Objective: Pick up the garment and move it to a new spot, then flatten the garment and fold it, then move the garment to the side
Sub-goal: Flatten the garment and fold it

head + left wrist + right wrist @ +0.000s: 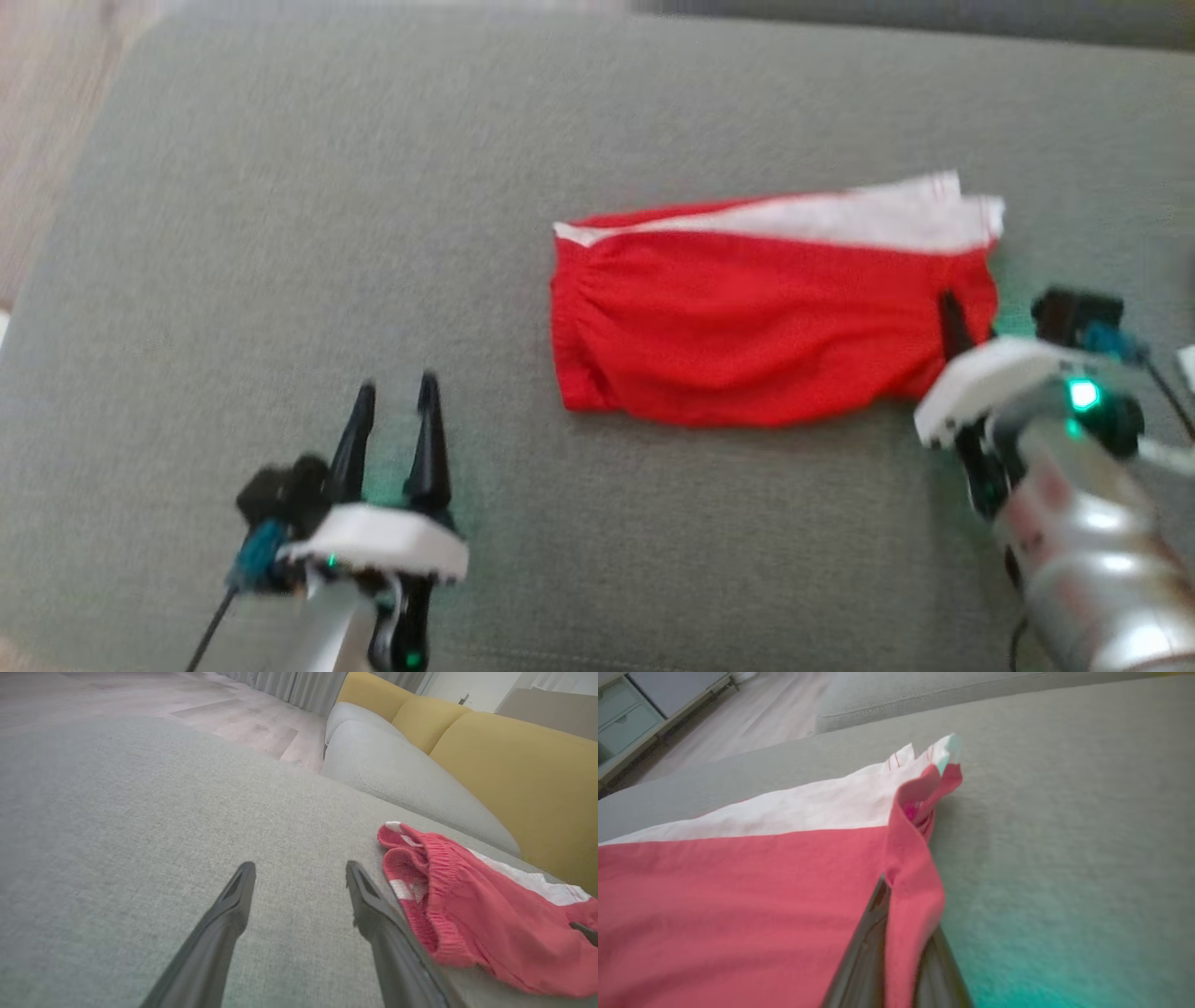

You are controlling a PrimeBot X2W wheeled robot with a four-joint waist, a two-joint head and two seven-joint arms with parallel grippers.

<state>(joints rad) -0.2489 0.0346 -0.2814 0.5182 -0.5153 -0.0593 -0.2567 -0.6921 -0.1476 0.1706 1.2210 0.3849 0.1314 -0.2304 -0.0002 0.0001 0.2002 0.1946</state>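
Red fabric shorts with a white side panel [756,317] lie flat on the grey woven sofa cushion [280,233], right of centre. Right gripper [952,327]: closed, pinching the red hem at the shorts' right end. In the wrist view the hem drapes over the fingertips and partly hides them. Left gripper [398,385]: spread wide, holding nothing, apart from the waistband end. Head view is blurred.

One garment [756,327]; two tools: left tool [397,385], right tool [950,310].
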